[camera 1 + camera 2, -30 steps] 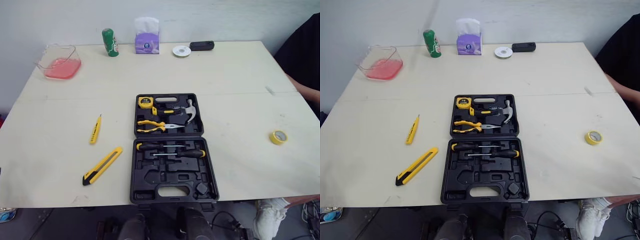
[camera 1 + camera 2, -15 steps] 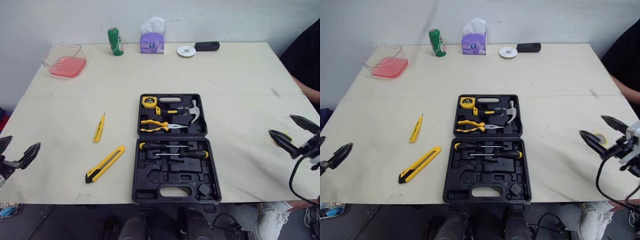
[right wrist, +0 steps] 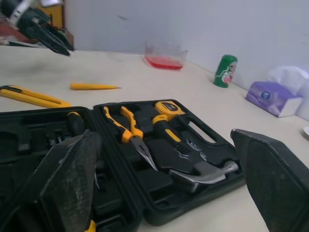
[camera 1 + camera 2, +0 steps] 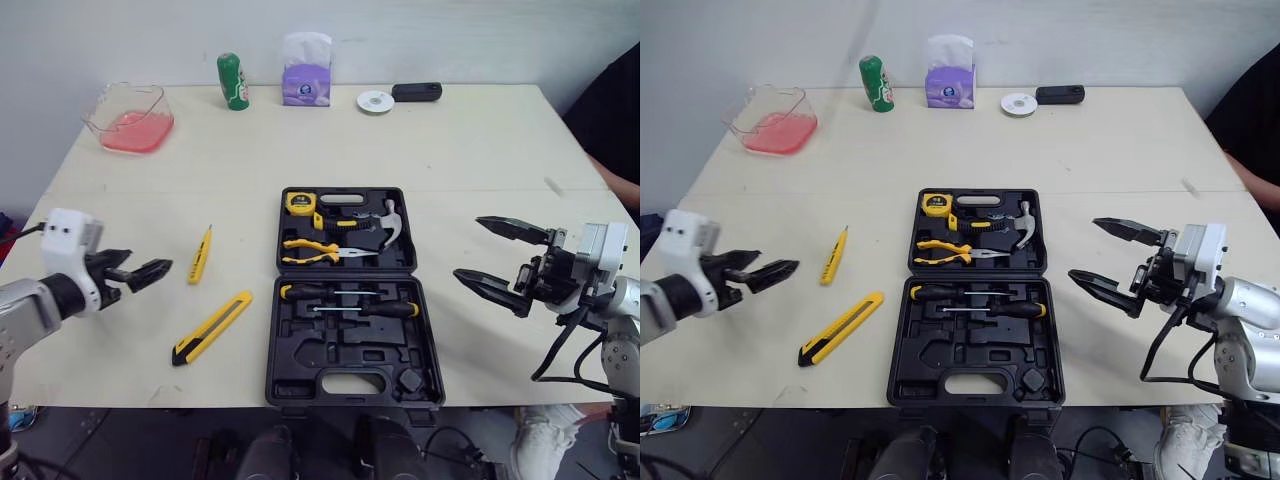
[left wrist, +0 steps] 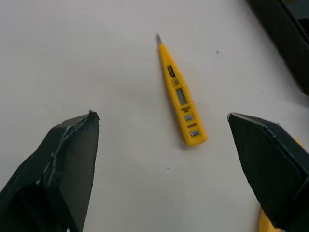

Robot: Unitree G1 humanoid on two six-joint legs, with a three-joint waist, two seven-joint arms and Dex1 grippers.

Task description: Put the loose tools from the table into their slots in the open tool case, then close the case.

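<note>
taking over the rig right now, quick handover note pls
Left gripper: open, empty, hovering over the table left of the yellow tester pen and aimed at it.
Right gripper: open, empty, hovering right of the tool case.
Case: open at table centre; tape measure, pliers, hammer and screwdrivers sit in slots.
Loose: tester pen and yellow utility knife, left of the case.
Done: nothing gripped yet.
Left: slot both, close the case.
</note>
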